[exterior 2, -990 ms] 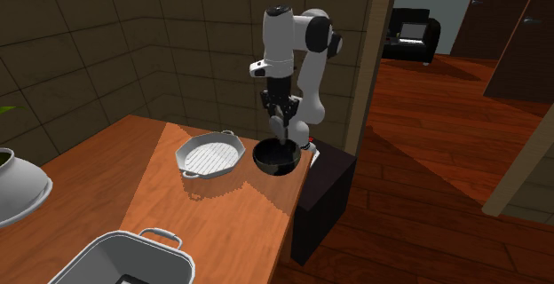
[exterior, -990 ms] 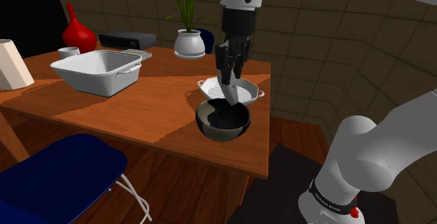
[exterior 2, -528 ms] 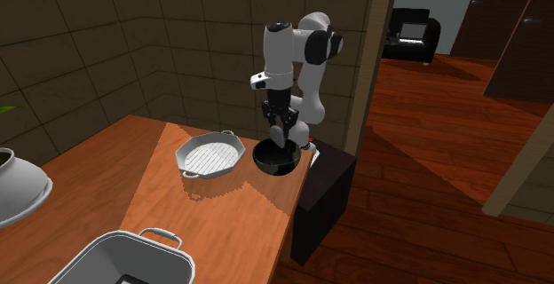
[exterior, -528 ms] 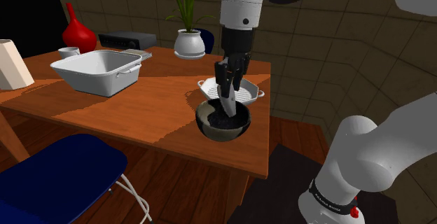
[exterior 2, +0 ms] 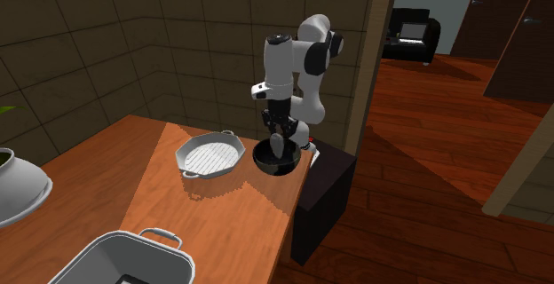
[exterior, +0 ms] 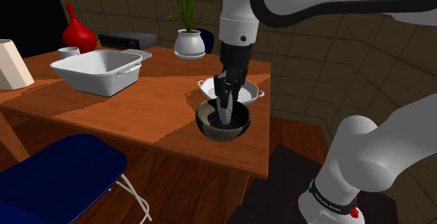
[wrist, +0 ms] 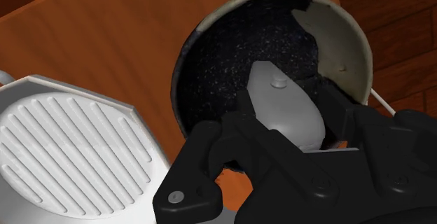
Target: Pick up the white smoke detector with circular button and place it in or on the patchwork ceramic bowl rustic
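Observation:
My gripper (wrist: 287,112) is shut on the white smoke detector (wrist: 283,103), a rounded pale disc with a small round button on its face. The detector hangs tilted on edge inside the bowl (wrist: 336,40), which is black and speckled within and has pale patches near the rim. In the shoulder view the gripper (exterior: 225,110) points straight down into the bowl (exterior: 207,127), with the detector (exterior: 225,106) between its fingers. The second exterior view has the bowl (exterior 2: 275,161) at the table's corner, close to the stand, and the gripper (exterior 2: 279,140) dipped into it.
A white ridged pan (exterior: 209,86) stands near the bowl's far side. Further off on the wooden table (exterior: 140,110) stand a white tub (exterior: 98,71), a potted plant (exterior: 189,43), a red vase (exterior: 79,32) and a black box (exterior: 126,39). A blue chair (exterior: 56,180) stands below the table's front edge.
The gripper has come straight down with the smoke detector, from just above the bowl's rim to inside the bowl. Nothing else has moved.

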Robot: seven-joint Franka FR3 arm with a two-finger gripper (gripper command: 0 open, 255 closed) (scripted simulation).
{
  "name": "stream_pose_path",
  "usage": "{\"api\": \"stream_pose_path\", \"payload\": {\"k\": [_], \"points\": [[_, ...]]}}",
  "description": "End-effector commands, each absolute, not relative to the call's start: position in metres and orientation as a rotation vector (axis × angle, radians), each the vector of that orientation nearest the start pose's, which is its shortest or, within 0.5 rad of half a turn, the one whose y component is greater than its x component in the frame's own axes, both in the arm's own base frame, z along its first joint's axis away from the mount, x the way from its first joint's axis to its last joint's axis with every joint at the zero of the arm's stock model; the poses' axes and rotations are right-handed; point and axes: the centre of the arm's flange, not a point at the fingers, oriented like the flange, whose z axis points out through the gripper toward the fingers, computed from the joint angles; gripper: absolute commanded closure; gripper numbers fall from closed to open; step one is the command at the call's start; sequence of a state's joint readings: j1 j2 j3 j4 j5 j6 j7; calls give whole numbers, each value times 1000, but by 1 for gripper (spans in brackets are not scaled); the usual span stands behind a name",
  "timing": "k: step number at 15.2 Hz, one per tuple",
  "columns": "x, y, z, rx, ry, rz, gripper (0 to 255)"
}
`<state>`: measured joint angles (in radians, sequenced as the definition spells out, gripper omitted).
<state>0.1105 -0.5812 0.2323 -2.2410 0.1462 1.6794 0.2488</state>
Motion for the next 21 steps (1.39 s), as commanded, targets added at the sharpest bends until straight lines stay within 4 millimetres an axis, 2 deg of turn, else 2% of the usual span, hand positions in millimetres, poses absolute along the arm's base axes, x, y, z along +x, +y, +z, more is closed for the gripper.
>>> {"api": "stream_pose_path", "payload": {"k": [1,5,6,11,15,21], "points": [[347,157,576,-3121,-66,-5,255],[347,157,576,-3121,-66,-5,255],[347,157,576,-3121,-66,-5,0],[347,157,576,-3121,-66,-5,0],[347,156,626,-3121,-66,-5,0],[347,156,626,-3121,-66,-5,0]]}}
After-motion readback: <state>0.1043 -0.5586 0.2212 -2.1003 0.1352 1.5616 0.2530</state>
